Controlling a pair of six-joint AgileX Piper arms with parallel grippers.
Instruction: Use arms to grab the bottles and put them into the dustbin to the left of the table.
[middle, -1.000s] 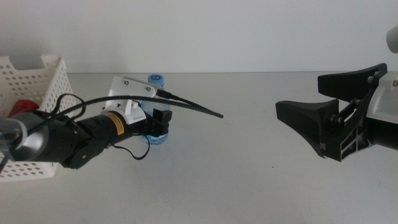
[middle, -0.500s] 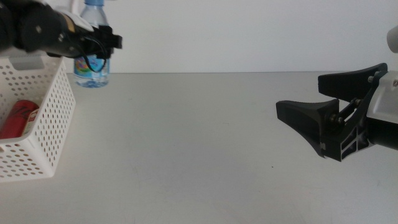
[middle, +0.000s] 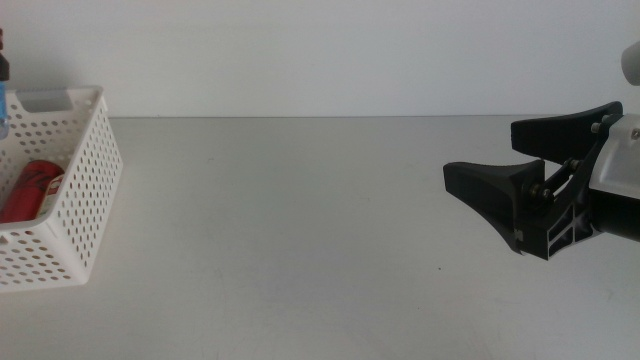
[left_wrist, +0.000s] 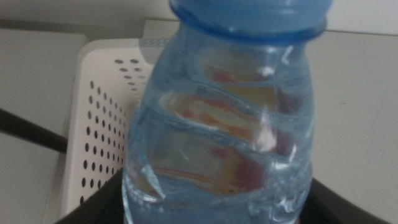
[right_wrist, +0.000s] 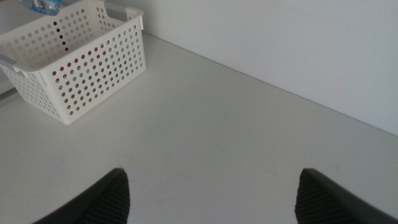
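White plastic makes up the dustbin (middle: 55, 190) — a boxy basket with rows of little round holes in its walls. It sits at the left end of the smooth, light-grey table (middle: 300, 230). Inside it lies a slim red soda can (middle: 28, 190), shiny and long.

Clear, bumpy plastic fills the left wrist view: the small water bottle (left_wrist: 224, 124), with a blue ring near its top and ripples down its sides. The left gripper (left_wrist: 211, 208) squeezes it around the middle, one dark jaw on each side. The bottle hangs right over the basket, whose holey wall shows behind it. In the middle view only a blue sliver shows at the left edge, probably this bottle.

Far across the table, the right gripper (middle: 500, 165) waits with its black jaws spread wide and nothing between them.
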